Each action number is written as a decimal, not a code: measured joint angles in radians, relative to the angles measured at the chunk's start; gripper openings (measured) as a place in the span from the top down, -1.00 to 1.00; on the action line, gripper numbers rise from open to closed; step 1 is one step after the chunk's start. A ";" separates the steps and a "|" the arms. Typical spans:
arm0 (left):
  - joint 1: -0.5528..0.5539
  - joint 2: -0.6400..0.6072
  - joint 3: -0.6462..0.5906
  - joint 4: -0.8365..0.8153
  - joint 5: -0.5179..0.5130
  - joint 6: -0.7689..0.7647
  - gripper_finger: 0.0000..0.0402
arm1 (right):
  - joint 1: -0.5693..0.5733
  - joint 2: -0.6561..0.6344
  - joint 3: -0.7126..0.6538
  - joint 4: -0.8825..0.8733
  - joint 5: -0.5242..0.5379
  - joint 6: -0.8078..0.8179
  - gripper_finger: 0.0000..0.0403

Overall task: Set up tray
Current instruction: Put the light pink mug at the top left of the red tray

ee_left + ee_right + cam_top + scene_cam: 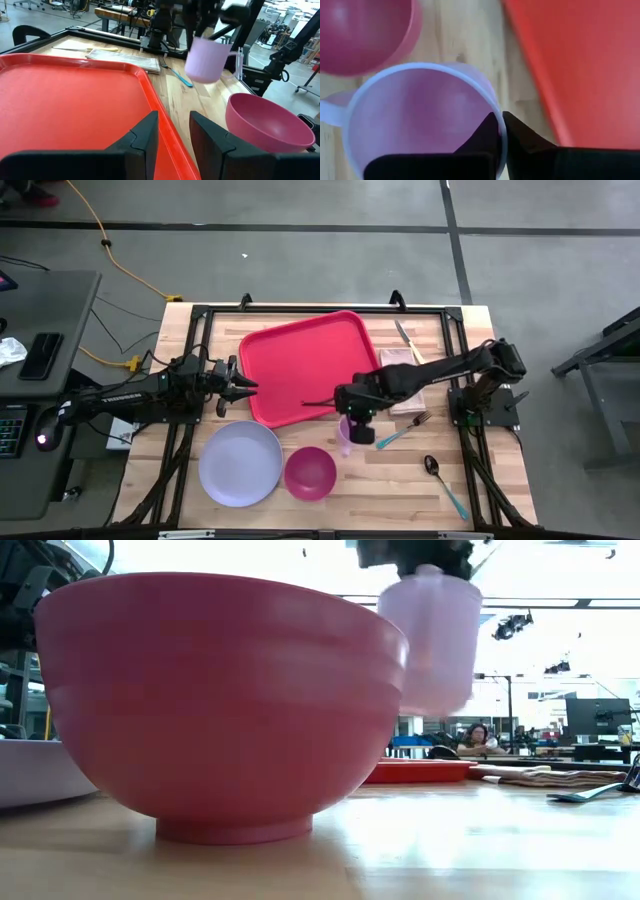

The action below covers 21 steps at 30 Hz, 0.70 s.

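Note:
The red tray (pixel 310 365) lies flat on the table's middle, turned a little askew. My left gripper (pixel 247 386) is open above the tray's near-left rim (pixel 161 120). Its fingers point sideways, well clear of the rim, and do not touch it. My right gripper (pixel 352 423) is shut on a lavender cup (pixel 420 120) beside the tray's near edge. The cup also shows in the low view (pixel 437 640) and the left wrist view (pixel 206 59). A lavender plate (pixel 240 463) and a pink bowl (pixel 310 472) rest on the table near its front edge. My right gripper pinches the cup's rim (pixel 496 107) on the side away from the handle (pixel 330 111), one finger inside the cup and one outside. The fingers come from above, pointing down. The cup hangs upright below them, lifted clear of the table.
A folded napkin (pixel 408 378) and a knife (pixel 404 337) lie right of the tray. A fork (pixel 405 430) and a spoon (pixel 441 482) lie on the near right. The bowl (pixel 365 30) stands close beside the held cup.

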 joint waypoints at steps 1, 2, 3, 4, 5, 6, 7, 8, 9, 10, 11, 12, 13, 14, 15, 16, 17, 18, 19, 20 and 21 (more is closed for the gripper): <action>0.000 0.000 0.000 0.000 0.000 0.000 0.30 | -0.007 0.000 0.022 -0.017 0.008 -0.003 1.00; 0.000 0.000 0.000 0.000 0.000 0.000 0.30 | -0.013 0.000 0.042 -0.037 0.016 -0.006 1.00; 0.000 0.000 0.000 0.000 0.000 0.000 0.30 | -0.019 0.000 0.058 -0.055 0.026 -0.007 1.00; 0.000 0.000 0.000 0.000 0.000 0.000 0.30 | -0.024 0.000 0.073 -0.073 0.037 -0.010 1.00; 0.000 0.000 0.000 0.000 0.000 0.000 0.30 | -0.029 0.000 0.085 -0.087 0.047 -0.014 1.00; 0.000 0.000 0.000 0.000 0.000 0.000 0.30 | -0.032 0.000 0.094 -0.097 0.055 -0.014 1.00; 0.000 0.000 0.000 0.000 0.000 0.000 0.30 | -0.037 0.000 0.101 -0.105 0.060 -0.015 1.00; 0.000 0.000 0.000 0.000 0.000 0.000 0.30 | -0.043 0.000 0.108 -0.109 0.060 -0.015 1.00; 0.000 0.000 0.000 0.000 0.000 0.000 0.30 | -0.046 0.000 0.115 -0.110 0.059 -0.015 1.00; 0.000 0.000 0.000 0.001 0.000 0.000 0.30 | -0.050 0.000 0.122 -0.110 0.059 -0.015 1.00; 0.000 0.000 0.000 0.002 0.000 0.000 0.30 | -0.055 0.000 0.129 -0.110 0.060 -0.014 1.00; 0.000 0.000 0.000 0.006 0.000 0.000 0.30 | -0.058 0.000 0.137 -0.110 0.063 -0.015 1.00; 0.000 0.000 0.000 0.009 0.000 0.000 0.30 | -0.062 0.000 0.143 -0.109 0.069 -0.015 1.00; 0.000 0.000 0.000 0.014 0.000 0.000 0.30 | -0.065 0.000 0.149 -0.109 0.073 -0.015 1.00; 0.000 0.000 0.000 0.016 0.000 0.000 0.30 | -0.069 0.000 0.155 -0.109 0.079 -0.015 1.00; 0.000 0.000 0.000 0.019 0.000 0.000 0.30 | -0.072 0.000 0.161 -0.109 0.084 -0.015 1.00; 0.000 0.000 0.000 0.024 0.000 -0.004 0.30 | -0.077 0.000 0.166 -0.109 0.085 -0.015 1.00; 0.000 0.000 0.000 0.037 0.000 -0.011 0.30 | -0.081 0.000 0.171 -0.108 0.086 -0.014 1.00; 0.000 0.001 0.000 0.055 -0.001 -0.025 0.30 | -0.086 0.000 0.174 -0.105 0.086 -0.014 1.00; 0.000 0.000 0.000 0.076 -0.003 -0.039 0.30 | -0.092 0.000 0.175 -0.100 0.084 -0.014 1.00; 0.000 0.000 0.000 0.098 -0.009 -0.052 0.30 | -0.097 0.000 0.175 -0.095 0.081 -0.014 1.00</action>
